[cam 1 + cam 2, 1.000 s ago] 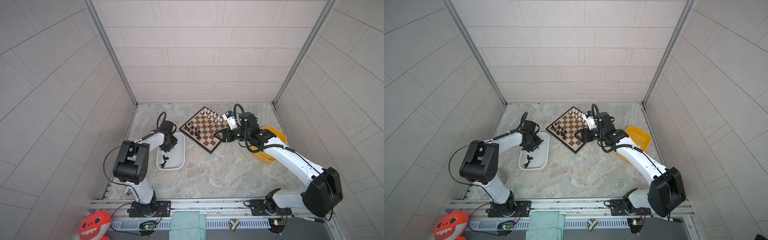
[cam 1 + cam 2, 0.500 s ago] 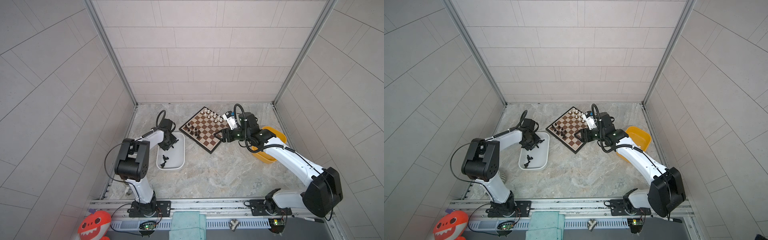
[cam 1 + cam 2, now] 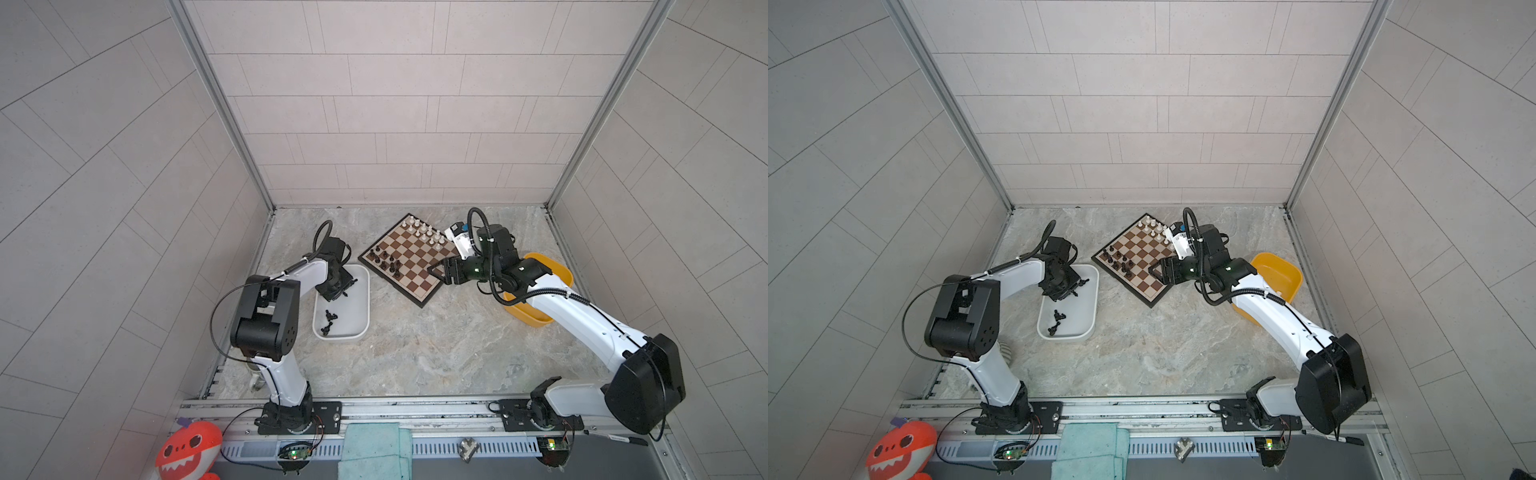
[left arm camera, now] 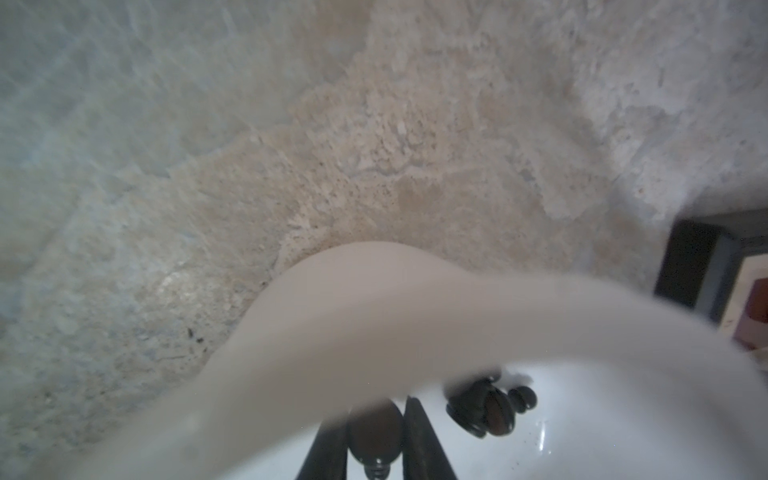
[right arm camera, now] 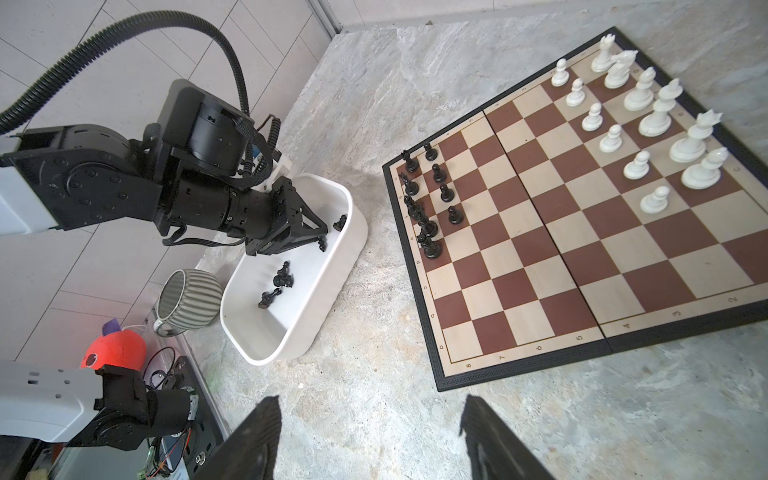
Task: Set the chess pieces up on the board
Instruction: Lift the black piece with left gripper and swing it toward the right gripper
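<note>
We caught the left gripper down in the tub, at eight o'clock from the board, jaws clenched on a black piece. The right gripper hung over the board's four o'clock edge, jaws released. White men lined one o'clock, black men nine o'clock, and spares lay in the tub.

Board, black pieces, white pieces upright
</note>
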